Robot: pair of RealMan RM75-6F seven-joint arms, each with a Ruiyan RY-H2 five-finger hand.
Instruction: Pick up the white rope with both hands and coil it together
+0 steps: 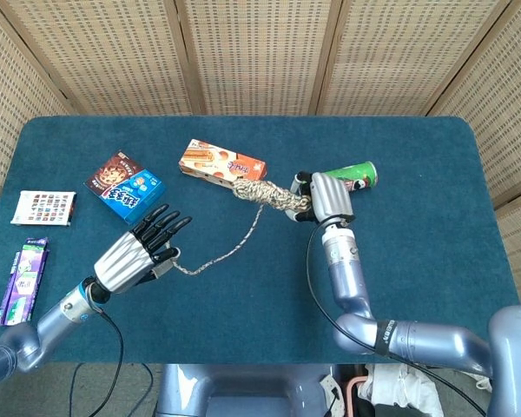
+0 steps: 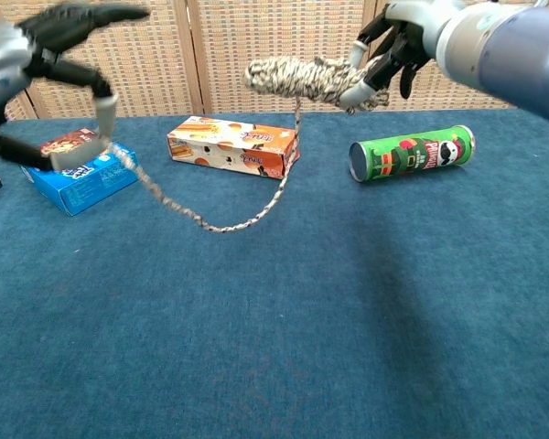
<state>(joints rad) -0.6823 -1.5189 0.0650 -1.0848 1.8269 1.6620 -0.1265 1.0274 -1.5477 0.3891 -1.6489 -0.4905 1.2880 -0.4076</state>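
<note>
While most of the rope (image 1: 265,193) is already bundled, a loose tail remains to be wound. Nearest the robot, at about 8 o'clock on the table (image 1: 434,261), the left hand (image 1: 141,252) is raised, fingers extended and spread, with the tail's end pinched at the thumb; in the chest view this hand (image 2: 37,64) appears blurred at upper left, the strand dropping from it. From there the tail sags in the air near centre, clear of the cloth, and rises toward 1 o'clock.

The right hand (image 1: 328,196), lifted above the table just right of centre, grips the coiled bundle with fingers curled round one end, so that the bundle projects leftward in the air.

Farther back lie a purple packet (image 1: 23,278) and a white card (image 1: 43,208) at 9 o'clock, a blue box (image 1: 134,192) on a brown packet (image 1: 111,172) at 10 o'clock, an orange box (image 1: 210,162) at 12 o'clock, and a green can (image 1: 358,175) at 1 o'clock, just behind the right hand.

Judged progress: pickup by both hands is complete and coiling is well advanced; what remains is to gather the hanging tail onto the bundle.
</note>
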